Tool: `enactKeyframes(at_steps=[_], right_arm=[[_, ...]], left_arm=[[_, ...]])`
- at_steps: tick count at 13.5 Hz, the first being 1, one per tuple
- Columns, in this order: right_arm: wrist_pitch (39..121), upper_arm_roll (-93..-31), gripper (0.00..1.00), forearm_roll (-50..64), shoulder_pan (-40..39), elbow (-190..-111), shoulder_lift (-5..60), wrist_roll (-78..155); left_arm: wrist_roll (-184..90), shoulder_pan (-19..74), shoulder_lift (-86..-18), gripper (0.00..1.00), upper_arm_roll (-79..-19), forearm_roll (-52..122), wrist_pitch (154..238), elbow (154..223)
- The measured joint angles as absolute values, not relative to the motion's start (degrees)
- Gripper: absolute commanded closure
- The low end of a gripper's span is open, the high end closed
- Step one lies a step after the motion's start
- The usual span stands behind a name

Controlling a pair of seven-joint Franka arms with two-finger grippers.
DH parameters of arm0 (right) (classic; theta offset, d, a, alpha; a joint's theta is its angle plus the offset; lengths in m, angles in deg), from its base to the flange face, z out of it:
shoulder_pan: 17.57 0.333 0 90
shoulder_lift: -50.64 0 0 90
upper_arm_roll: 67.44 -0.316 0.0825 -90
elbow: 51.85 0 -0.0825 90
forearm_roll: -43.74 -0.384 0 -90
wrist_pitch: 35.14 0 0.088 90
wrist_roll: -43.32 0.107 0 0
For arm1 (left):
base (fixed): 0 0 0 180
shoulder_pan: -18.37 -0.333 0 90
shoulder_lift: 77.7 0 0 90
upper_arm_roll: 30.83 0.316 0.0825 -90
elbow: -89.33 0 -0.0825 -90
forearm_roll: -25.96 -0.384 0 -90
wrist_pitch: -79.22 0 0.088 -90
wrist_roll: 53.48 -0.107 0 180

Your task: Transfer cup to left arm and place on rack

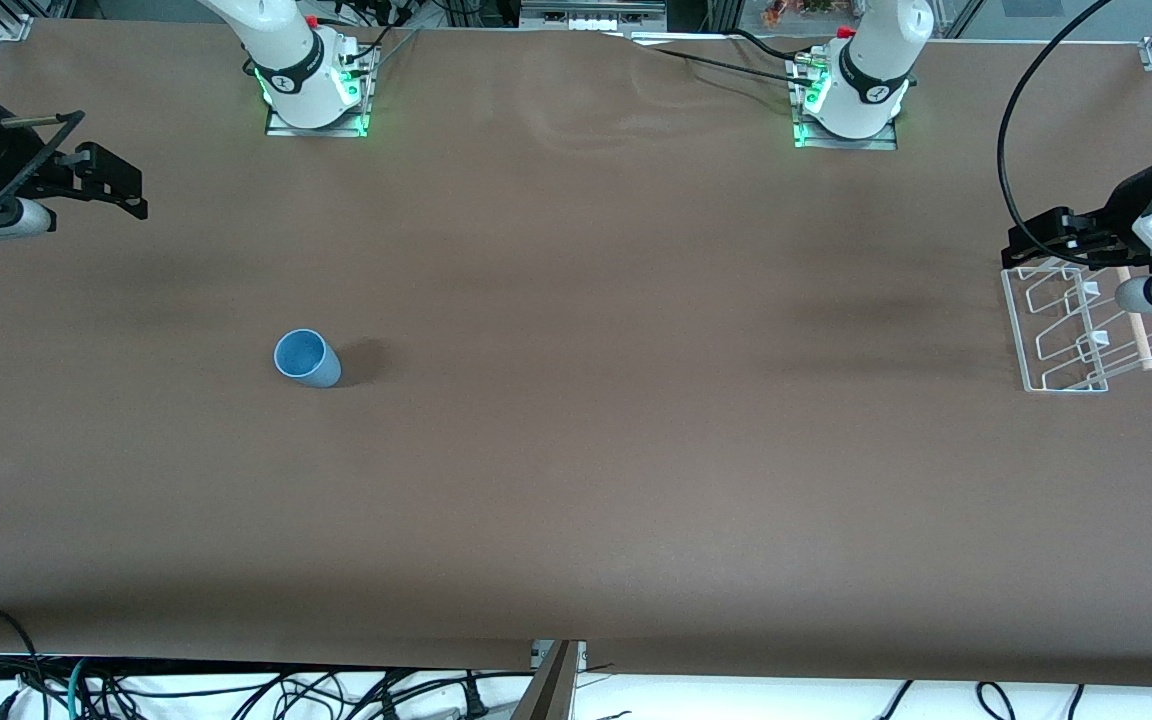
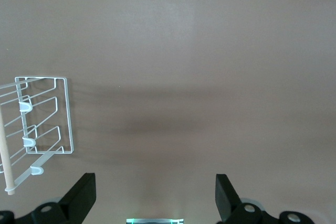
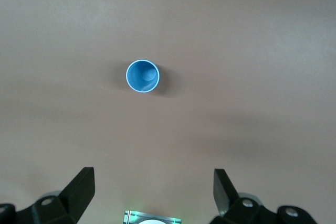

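The light-blue cup (image 1: 308, 358) stands upright with its mouth up on the brown table, toward the right arm's end; it also shows in the right wrist view (image 3: 142, 75). The white wire rack (image 1: 1064, 332) with its wooden dowel sits at the left arm's end and shows in the left wrist view (image 2: 46, 121). My right gripper (image 1: 114, 185) is open and empty, up over the right arm's end of the table, well above the cup, which shows ahead between its fingers (image 3: 81, 188). My left gripper (image 1: 1041, 240) is open and empty, up over the rack's edge; its fingers (image 2: 83, 195) show.
The two arm bases (image 1: 316, 95) (image 1: 851, 105) stand along the table's edge farthest from the front camera. Cables and a metal bracket (image 1: 556, 680) lie below the table's near edge. Brown table cover (image 1: 636, 450) spans between cup and rack.
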State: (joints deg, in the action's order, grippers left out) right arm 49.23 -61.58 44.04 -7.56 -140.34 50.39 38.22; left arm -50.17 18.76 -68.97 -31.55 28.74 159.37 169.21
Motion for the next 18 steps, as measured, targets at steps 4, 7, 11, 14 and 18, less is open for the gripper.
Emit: enactKeyframes(at_steps=[4,7,11,14,18], right_arm=[[49.0,-61.6,0.00,44.0,-7.6,-140.0,50.4,38.2],[49.0,-61.4,0.00,44.0,-7.6,-140.0,50.4,38.1],[49.0,-61.3,0.00,44.0,-7.6,-140.0,50.4,38.1],[48.9,-61.4,0.00,44.0,-7.6,-140.0,50.4,38.1],[48.7,-61.4,0.00,44.0,-7.6,-140.1,50.4,38.1]], left_arm=[[-50.2,18.8,-69.0,0.00,-31.6,28.7,159.6,169.2],[-50.2,18.7,-68.8,0.00,-31.6,28.7,159.6,169.2],[-50.2,18.2,-68.0,0.00,-31.5,28.7,159.9,169.2],[-50.2,18.2,-67.8,0.00,-31.5,28.7,160.0,169.1],[-50.2,18.3,-67.8,0.00,-31.5,28.7,160.0,169.1]])
